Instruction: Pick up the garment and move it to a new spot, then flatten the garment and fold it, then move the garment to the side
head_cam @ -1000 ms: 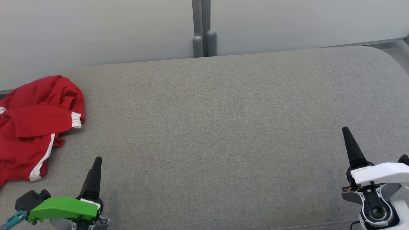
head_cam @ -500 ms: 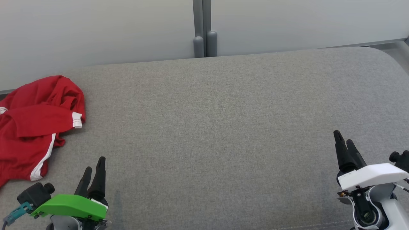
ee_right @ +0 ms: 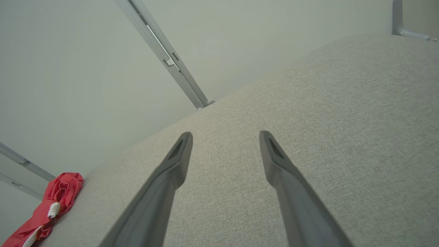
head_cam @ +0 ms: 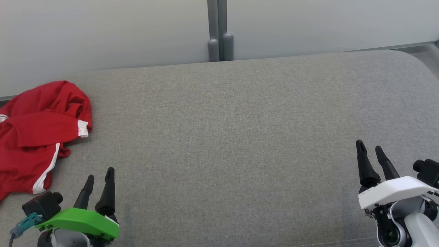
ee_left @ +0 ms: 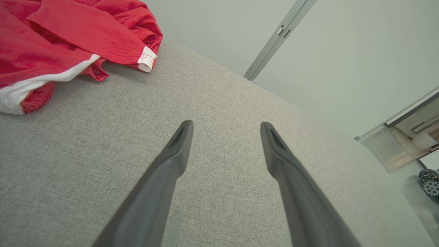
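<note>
Red garment [head_cam: 37, 133] with white trim, crumpled in a heap at the left end of the grey fabric-covered counter [head_cam: 233, 137], partly cut off by the head view's left edge. One white cuff [head_cam: 82, 128] turned toward the counter's middle. At lower left, under a green cover, the left claw [head_cam: 100, 173]: fingers spread wide, holding nothing, near the garment's lower edge but apart from it. At lower right, under a white cover, the right claw [head_cam: 368, 144]: likewise spread wide and empty, well apart from the garment. Behind the counter, pale wall panels [head_cam: 103, 34] joined by a grey post [head_cam: 216, 20].
</note>
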You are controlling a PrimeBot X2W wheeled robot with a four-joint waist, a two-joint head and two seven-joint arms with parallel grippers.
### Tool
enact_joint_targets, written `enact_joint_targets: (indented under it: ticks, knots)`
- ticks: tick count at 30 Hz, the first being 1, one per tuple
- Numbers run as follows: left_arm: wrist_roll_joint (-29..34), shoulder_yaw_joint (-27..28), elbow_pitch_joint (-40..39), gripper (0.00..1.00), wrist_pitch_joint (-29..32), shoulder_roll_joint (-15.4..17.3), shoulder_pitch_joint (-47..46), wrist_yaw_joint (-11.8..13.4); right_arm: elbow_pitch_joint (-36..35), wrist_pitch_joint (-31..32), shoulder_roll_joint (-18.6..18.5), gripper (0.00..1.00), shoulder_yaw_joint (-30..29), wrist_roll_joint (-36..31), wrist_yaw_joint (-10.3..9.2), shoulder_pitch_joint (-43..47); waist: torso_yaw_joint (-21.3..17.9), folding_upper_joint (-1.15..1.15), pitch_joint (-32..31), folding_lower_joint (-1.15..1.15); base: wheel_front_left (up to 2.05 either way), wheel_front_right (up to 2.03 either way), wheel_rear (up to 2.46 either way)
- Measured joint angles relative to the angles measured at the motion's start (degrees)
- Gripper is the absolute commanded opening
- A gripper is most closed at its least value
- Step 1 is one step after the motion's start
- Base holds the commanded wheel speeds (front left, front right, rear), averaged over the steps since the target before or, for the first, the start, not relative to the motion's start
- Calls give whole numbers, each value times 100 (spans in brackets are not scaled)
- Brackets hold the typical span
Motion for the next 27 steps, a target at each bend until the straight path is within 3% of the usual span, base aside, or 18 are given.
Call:
enact_joint_targets:
  ticks: [27]
  knots:
    - [1909,-298,-70,100,-564,269,54,59,-214,-550,-260,100,225,-1957,-203,74,-60,0,1,0,0,0,0]
